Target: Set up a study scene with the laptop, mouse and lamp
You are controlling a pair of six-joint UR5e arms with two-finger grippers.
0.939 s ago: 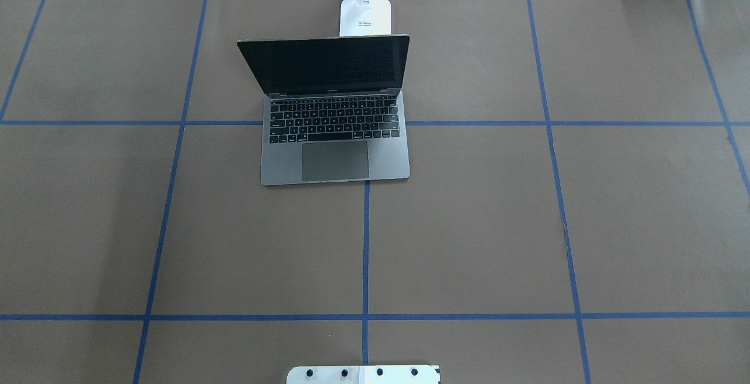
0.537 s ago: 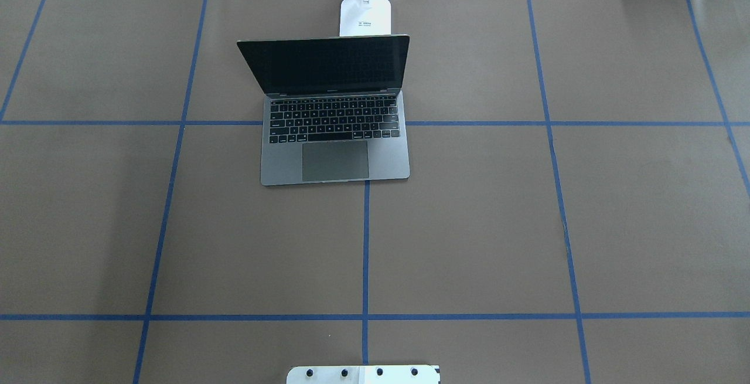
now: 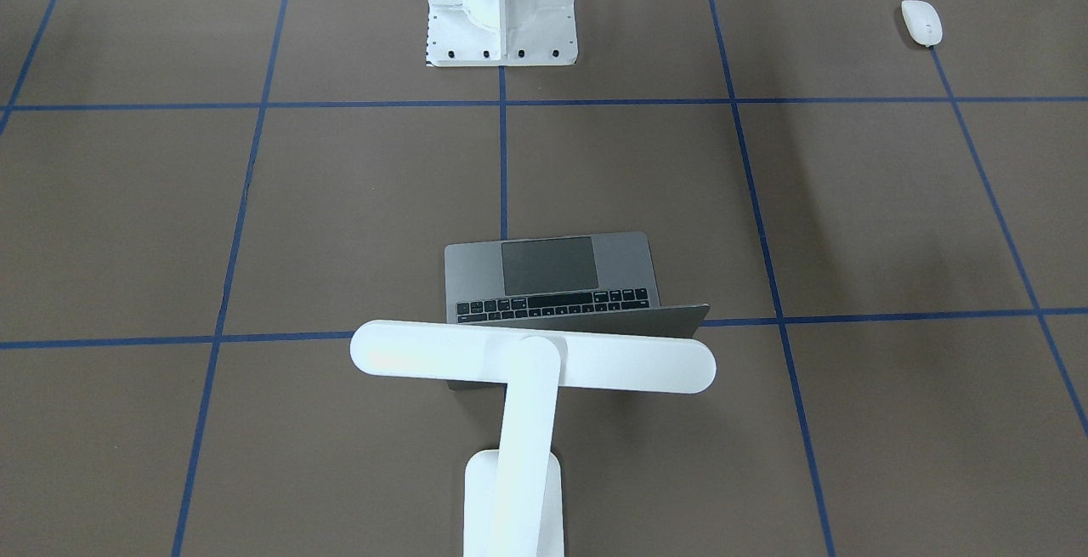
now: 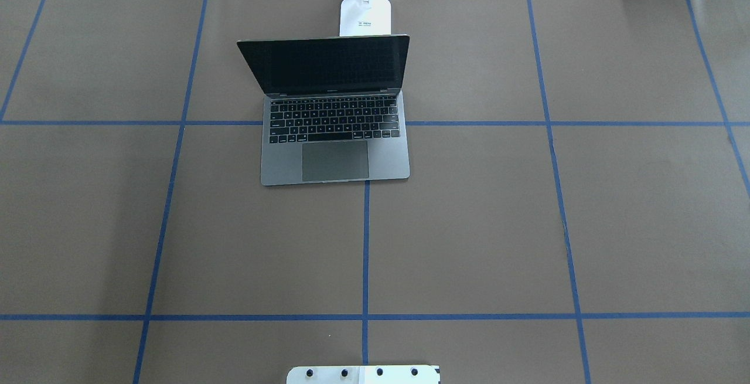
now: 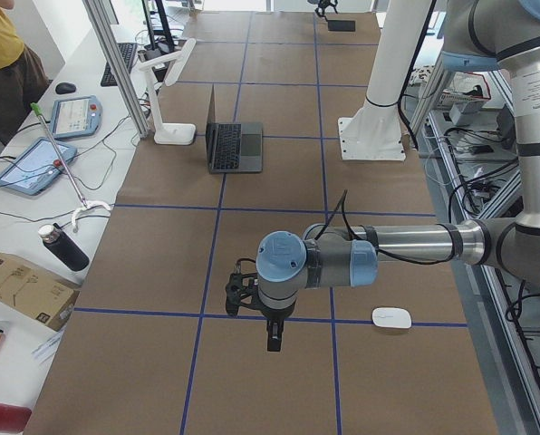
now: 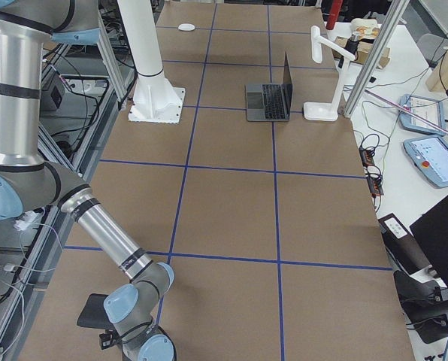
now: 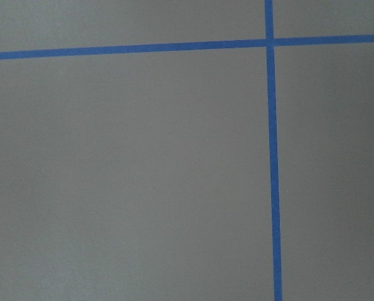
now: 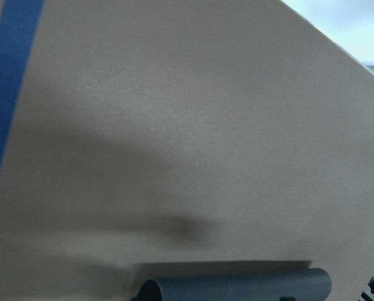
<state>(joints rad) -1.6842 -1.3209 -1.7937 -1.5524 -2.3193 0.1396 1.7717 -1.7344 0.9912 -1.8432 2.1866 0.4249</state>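
Laptop sits open in the middle of the bench with the lamp just behind its screen, bar head over the lid, so you can likely count those two as placed. What seems left for you is the mouse, lying well apart toward the robot's left end, and the dark flat item at your right tool. Your left tool hangs over bare bench near the mouse, and you cannot tell whether it is released or clenched, while the one on the right arm is mostly open.

Laptop: one. White mouse: one. Lamp: one. White pedestal: one. Robot arms: two, namely left arm and right arm. Touchscreen pendants: two. Dark bottle: one. Person: one, partly in view.
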